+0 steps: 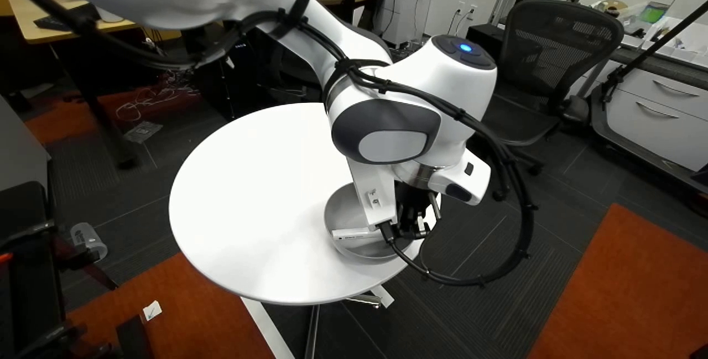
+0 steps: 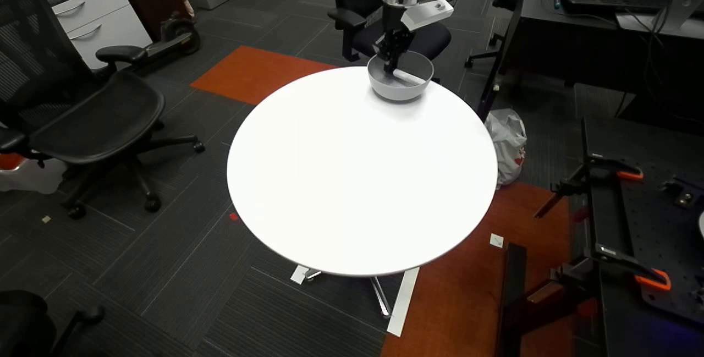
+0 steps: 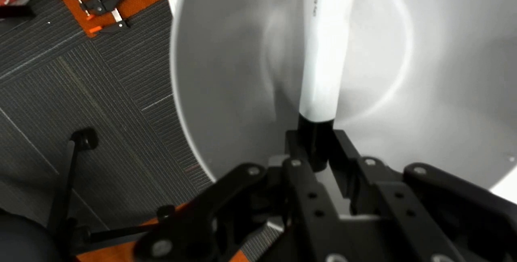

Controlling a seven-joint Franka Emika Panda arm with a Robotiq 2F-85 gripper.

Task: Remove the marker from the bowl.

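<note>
The marker is a white stick with a black cap. Its white body [image 3: 326,52] runs up the wrist view and out of the top edge. It lies inside the grey bowl [image 3: 226,64]; its white part also shows in both exterior views [image 1: 354,234] [image 2: 410,77]. The bowl stands near the edge of the white round table in both exterior views [image 1: 342,209] [image 2: 399,93]. My gripper [image 3: 314,145] reaches down into the bowl, with its fingers closed on both sides of the black cap. In an exterior view the fingers [image 2: 390,65] are at the cap end; elsewhere the wrist partly hides them.
The white round table [image 1: 238,204] carries the bowl; its surface also shows in an exterior view [image 2: 357,181]. The bowl's rim rises around my fingers. A black mesh chair [image 1: 558,49] and a dark office chair [image 2: 429,38] stand near. A cable loop [image 1: 520,237] hangs from the arm.
</note>
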